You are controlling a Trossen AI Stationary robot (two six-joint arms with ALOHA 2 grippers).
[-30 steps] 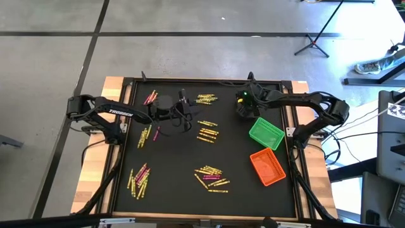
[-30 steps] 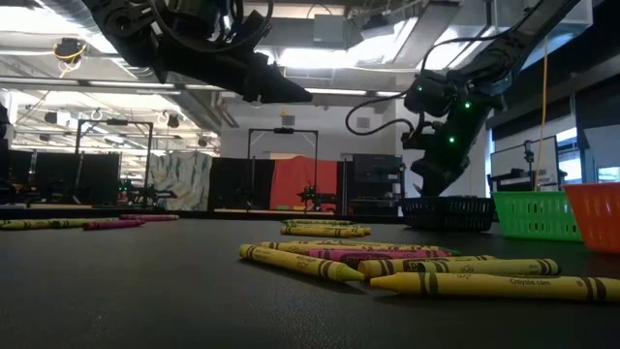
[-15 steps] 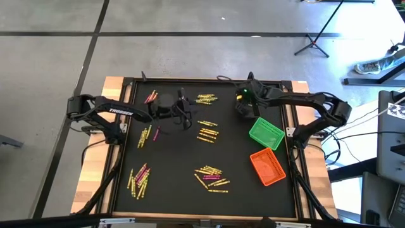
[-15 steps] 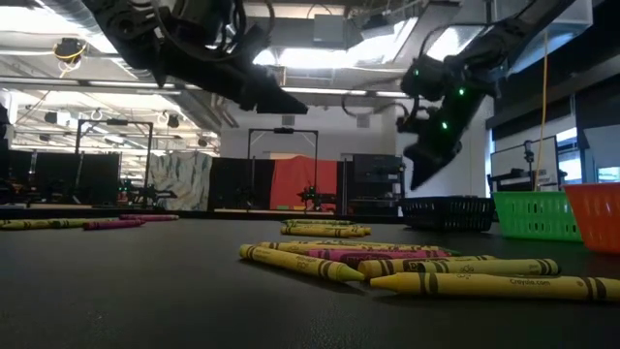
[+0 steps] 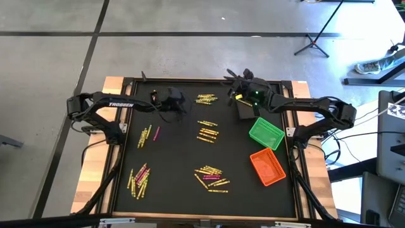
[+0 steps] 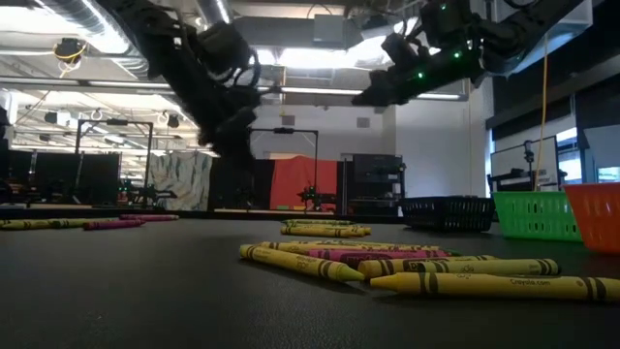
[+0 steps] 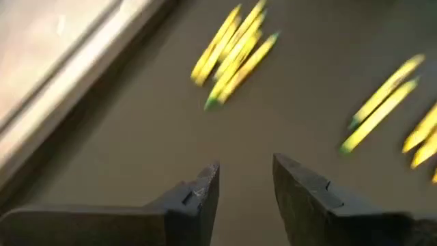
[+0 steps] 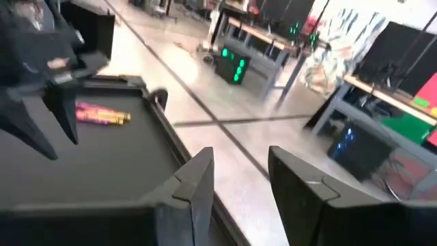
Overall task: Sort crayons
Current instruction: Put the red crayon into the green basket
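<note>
- High view shows us the table [image 5: 126, 190]: a flat matte black mat inside a pale wooden frame, square-cornered.
- We see the two dark, jointed arms reaching in from either side; the left gripper [image 5: 179, 103] hangs over the mat's far part, near a yellow cluster, and the right gripper [image 5: 233, 77] is raised over the far edge, beside the black bin [image 5: 245, 110].
- We see three rectangular bins along the right side, all with a mesh-like, perforated look: black farthest, then the green bin [image 5: 266, 133], then the orange bin [image 5: 267, 167].
- The crayons [image 5: 209, 177] are thin paper-wrapped sticks with pointed tips, mostly yellow, a few magenta, lying in loose clusters all over the mat; a yellow one is inside the black bin.
- In the left wrist view, the left gripper's wedge-shaped fingers [image 7: 198, 198] stand parted with bare mat between them, nothing held.
- In the right wrist view, the right gripper's flat dark fingers [image 8: 194, 181] also stand apart and empty, the table corner below.
</note>
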